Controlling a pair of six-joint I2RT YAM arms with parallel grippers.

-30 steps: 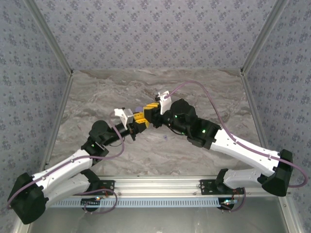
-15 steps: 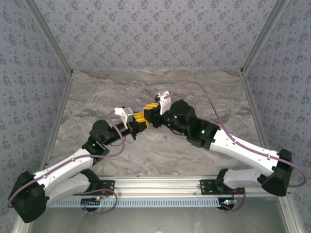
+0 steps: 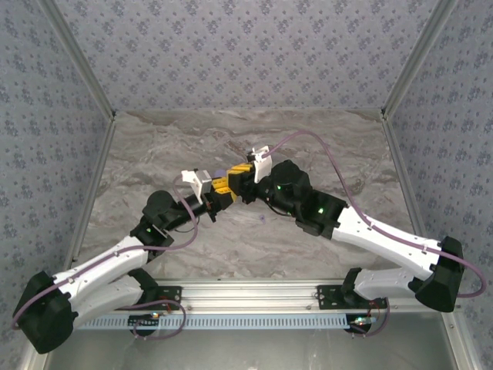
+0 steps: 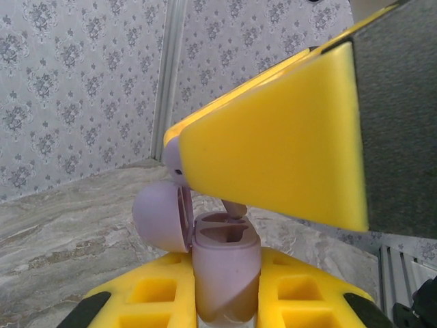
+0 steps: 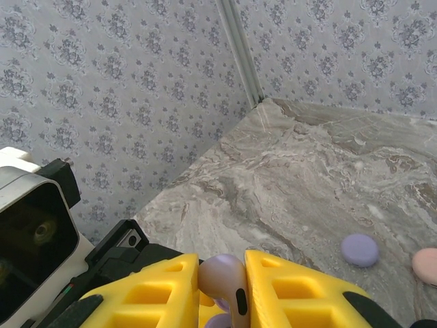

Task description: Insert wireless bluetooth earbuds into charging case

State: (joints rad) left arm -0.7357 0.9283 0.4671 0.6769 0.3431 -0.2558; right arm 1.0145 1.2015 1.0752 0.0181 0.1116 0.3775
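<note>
The table [image 3: 154, 154] has a grey top veined like marble. From the right wrist you can see a small lavender round case [image 5: 360, 250] lying flat on it. Near it, not touching, lies a pink round case [image 5: 427, 265], partly cut off by the frame edge.

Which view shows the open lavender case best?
The left wrist view: the open lavender case sits close up, lid hinged left, sockets visible, clamped in the left gripper. The top view gives a small lavender speck; the right wrist view, perhaps a sliver beneath the earbud.
</note>
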